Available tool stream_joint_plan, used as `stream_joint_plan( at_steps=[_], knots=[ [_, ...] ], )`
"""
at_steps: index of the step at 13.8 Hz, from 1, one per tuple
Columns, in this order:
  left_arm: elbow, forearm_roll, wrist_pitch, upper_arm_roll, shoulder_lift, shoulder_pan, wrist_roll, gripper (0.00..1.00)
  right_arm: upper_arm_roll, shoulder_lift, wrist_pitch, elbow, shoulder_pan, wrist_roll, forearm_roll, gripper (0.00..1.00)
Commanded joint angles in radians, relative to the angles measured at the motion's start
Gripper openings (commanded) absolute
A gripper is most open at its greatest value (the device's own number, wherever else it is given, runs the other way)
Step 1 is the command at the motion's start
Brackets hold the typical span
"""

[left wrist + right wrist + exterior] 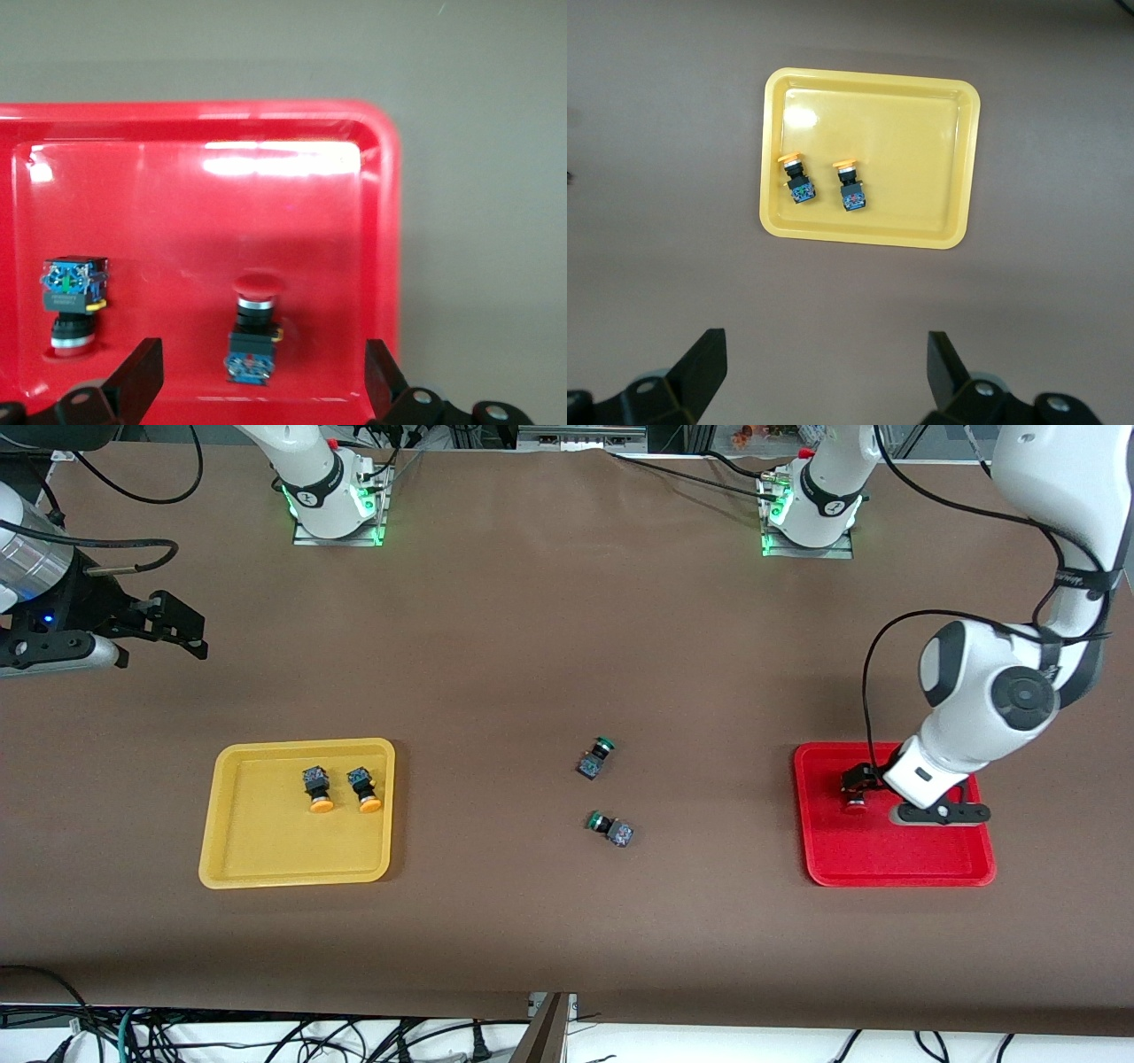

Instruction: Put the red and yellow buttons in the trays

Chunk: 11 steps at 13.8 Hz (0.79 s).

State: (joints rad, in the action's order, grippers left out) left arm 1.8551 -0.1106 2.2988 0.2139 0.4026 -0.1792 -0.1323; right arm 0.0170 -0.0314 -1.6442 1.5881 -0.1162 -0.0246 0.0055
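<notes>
Two red buttons (252, 332) — two yellow buttons (341, 788)

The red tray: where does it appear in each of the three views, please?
Front view: the red tray lies at the left arm's end of the table, under the left tool.
Left wrist view: it fills most of the picture.
Right wrist view: not in it.
Shared landmark: the red-capped button inside the tray.
</notes>
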Motion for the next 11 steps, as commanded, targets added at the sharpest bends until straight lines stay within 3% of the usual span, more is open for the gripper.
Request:
stream_joint_plan(
  at_steps=[1,11],
  knots=[
    [-0.085,0.058,-0.128,-0.005,-0.039,0.004,0.008,1.0,-0.008,-0.008,0.023,-0.026,0.012,0.0,-0.002,1.0],
    [-0.345,0.06,-0.683,-0.007,-0.226,0.027,0.008,1.0,-0.009,-0.007,0.023,-0.026,0.012,0.0,-0.001,1.0]
  ],
)
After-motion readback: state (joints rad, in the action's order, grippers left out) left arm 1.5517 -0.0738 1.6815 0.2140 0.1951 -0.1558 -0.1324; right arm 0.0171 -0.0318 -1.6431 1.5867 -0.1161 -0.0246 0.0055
